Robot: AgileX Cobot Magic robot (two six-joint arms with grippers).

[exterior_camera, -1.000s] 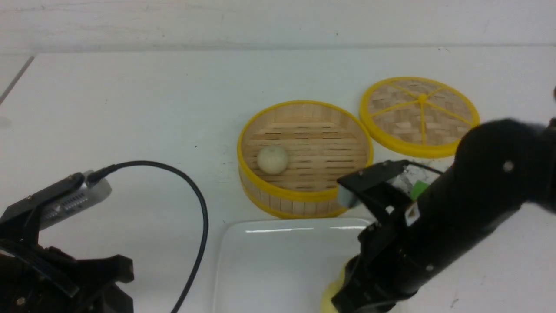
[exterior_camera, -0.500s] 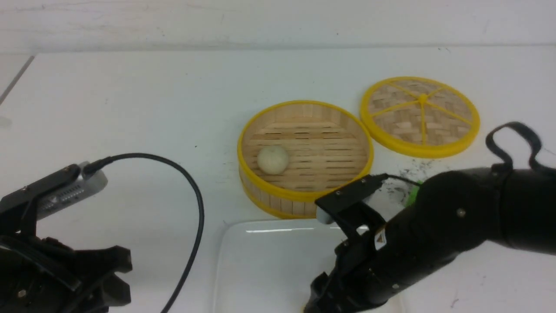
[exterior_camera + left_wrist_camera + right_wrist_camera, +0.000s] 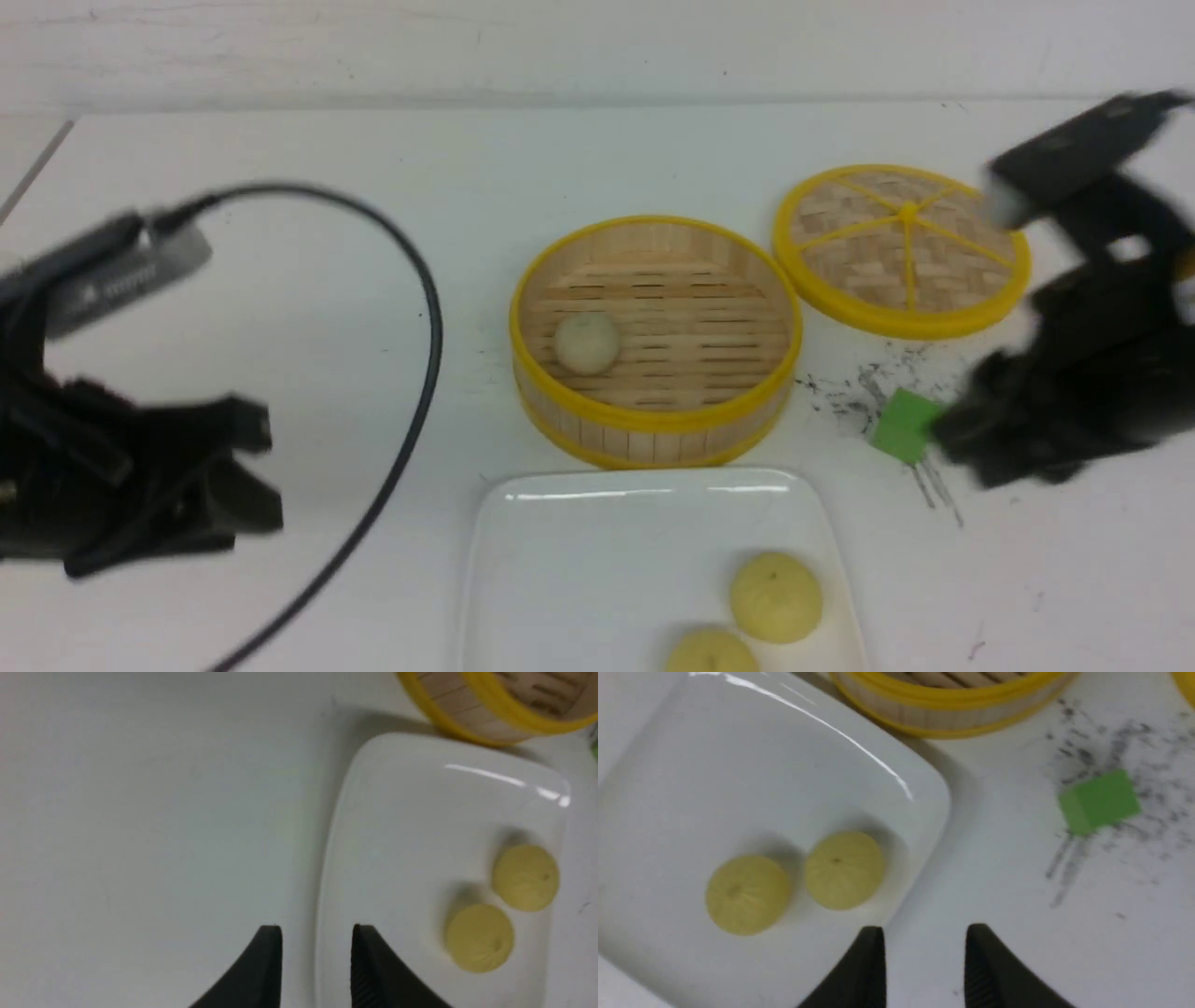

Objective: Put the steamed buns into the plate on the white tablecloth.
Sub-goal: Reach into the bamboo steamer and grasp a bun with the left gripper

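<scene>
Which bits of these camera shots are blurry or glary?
Front view: black right gripper smeared by motion blur, glare streak along the glossy white square plate; left wrist view: soft shadows beside both round pale yellow buns.

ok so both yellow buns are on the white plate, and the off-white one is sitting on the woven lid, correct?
Not quite: the off-white bun is inside the bamboo steamer basket, not on the lid; the front view shows it. Both yellow buns are on the white plate, as you said.

Two yellow buns (image 3: 776, 597), one off-white bun (image 3: 586, 343), one green cube (image 3: 906, 426)
</scene>
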